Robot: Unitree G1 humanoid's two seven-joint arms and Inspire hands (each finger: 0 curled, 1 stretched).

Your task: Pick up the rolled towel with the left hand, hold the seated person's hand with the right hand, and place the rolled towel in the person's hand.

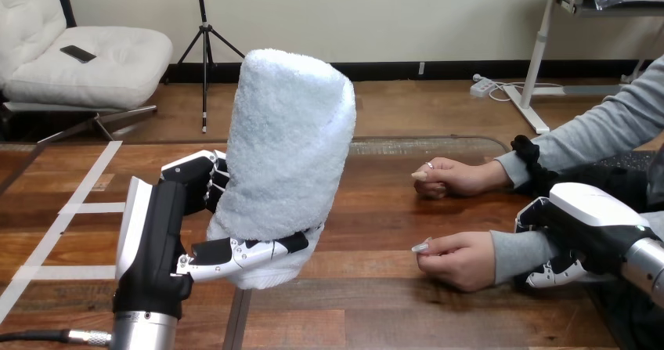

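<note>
**Towel, rolled: in the left hand, over the table's left half**

Towel [290,146]: pale, fluffy, rolled into a thick cylinder. It stands on end with its top leaning slightly toward the table's right side. It is held up over the left half of the table [407,303], well apart from the person's hands.

Left hand [168,232]: rises from the near edge, at the towel's left. Its fingers [250,250] are curled round the lower part of the roll, some crossing the front near the bottom and others showing behind it. The grip is closed on the towel.

Right hand [583,225]: at the table's right edge, on the person's grey-sleeved forearm [509,254] just behind the wrist. One part lies over the sleeve, and its fingers [552,274] curl in on the sleeve's near side, closed about the forearm.

Person's near hand [462,260]: rests on the table right of centre, loosely curled, fingertips pointing toward the towel, holding nothing.

Person's far hand [458,178]: rests on the table further from the near edge, loosely closed, apart from the near hand and from both robot hands.

Tape [59,225]: white strips lie on the table along its left side.
</note>
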